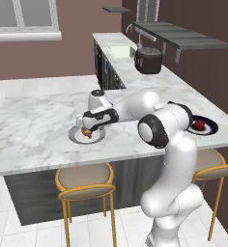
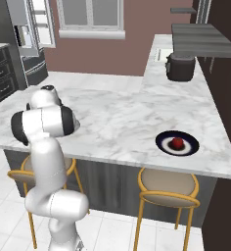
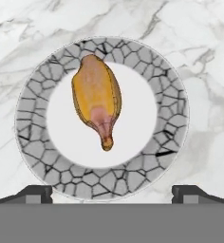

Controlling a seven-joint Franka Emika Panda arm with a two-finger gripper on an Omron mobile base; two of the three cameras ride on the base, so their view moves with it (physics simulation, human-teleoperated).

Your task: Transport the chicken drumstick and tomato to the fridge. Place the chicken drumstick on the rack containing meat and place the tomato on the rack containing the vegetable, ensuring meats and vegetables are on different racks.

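Gripper point(image 3: 112, 190) hangs wide open, empty, over the chicken drumstick point(image 3: 97, 96) — thin end at 6 o'clock; grasp pending.

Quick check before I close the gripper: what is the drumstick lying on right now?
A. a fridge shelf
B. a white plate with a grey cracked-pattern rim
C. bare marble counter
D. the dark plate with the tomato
B: in the hand view the chicken drumstick lies in the white centre of the mosaic-rimmed plate, below the open gripper.
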